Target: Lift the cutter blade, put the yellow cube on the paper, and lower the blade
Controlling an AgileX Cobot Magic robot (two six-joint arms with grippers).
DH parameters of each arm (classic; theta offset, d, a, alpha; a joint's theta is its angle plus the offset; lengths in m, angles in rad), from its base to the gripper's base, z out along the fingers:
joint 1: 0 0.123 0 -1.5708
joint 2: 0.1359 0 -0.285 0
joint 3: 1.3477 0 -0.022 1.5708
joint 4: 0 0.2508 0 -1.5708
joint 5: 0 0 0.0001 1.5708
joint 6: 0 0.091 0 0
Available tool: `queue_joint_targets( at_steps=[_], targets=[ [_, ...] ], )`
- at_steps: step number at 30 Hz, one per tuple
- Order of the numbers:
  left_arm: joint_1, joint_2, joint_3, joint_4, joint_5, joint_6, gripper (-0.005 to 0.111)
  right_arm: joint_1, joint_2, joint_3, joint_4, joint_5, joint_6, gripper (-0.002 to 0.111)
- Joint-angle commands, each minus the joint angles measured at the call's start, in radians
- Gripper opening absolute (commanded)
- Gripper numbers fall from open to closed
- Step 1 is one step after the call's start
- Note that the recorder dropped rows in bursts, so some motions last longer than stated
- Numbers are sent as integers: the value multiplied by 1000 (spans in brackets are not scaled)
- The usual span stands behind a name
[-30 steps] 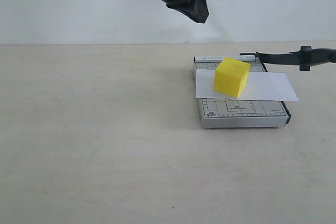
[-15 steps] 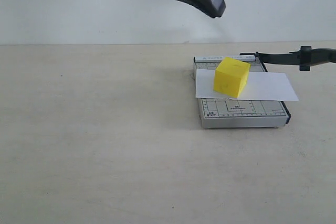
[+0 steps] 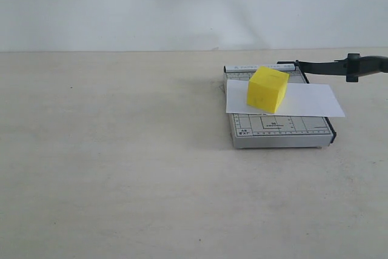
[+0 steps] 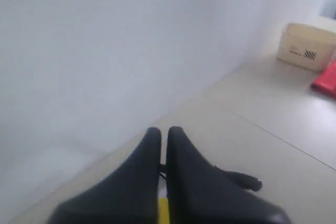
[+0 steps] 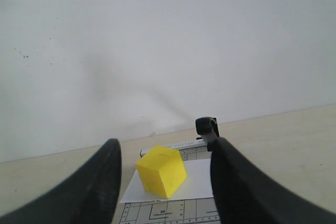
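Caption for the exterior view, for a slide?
Yellow cube sits on the paper laid across the trimmer base, with the blade raised.

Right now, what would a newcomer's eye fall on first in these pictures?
The bright yellow matte cube grabs attention first, sitting on the white rectangular paper sheet across the grey gridded trimmer base. Next comes the long black cutter blade arm, raised off the base's right edge.

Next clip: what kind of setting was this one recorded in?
Probably a staged test bench rather than a working office: a plain beige tabletop against a blank white wall, carrying a small grey gridded paper trimmer with a bright yellow cube on a white sheet.
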State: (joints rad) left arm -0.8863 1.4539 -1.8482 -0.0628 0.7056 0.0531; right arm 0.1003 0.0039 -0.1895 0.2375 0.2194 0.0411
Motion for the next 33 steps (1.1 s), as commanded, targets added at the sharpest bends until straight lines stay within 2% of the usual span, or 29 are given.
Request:
queue_joint_targets(
  at_steps=[1,3,5,6,8,11,13,15,21,26,28,33],
  targets=[
    [48,-200,362,31,-299,4,4,2,-4,3,-9,-6,1,50],
    [100,-295,555,31,-379,4,4,2,-4,3,-9,-6,1,50],
    [128,-357,677,29,-393,4,4,2,-4,3,-9,-6,1,50],
    [158,-419,790,26,-409,4,4,2,-4,3,-9,-6,1,50],
    [204,-509,946,26,-508,4,4,2,-4,3,-9,-6,1,50],
    [308,-646,1204,26,-798,4,4,2,-4,3,-9,-6,1,50],
    [367,-723,1309,26,-833,4,4,2,-4,3,-9,-6,1,50],
    [422,-818,1389,26,-833,4,4,2,-4,3,-9,-6,1,50],
    [509,-1014,1526,26,-833,4,4,2,-4,3,-9,-6,1,50],
    [592,-1152,1644,26,-888,4,4,2,-4,3,-9,-6,1,50],
    [612,-1198,1689,26,-920,4,4,2,-4,3,-9,-6,1,50],
    [614,-1308,1784,26,-930,4,4,2,-4,3,-9,-6,1,50]
  ],
)
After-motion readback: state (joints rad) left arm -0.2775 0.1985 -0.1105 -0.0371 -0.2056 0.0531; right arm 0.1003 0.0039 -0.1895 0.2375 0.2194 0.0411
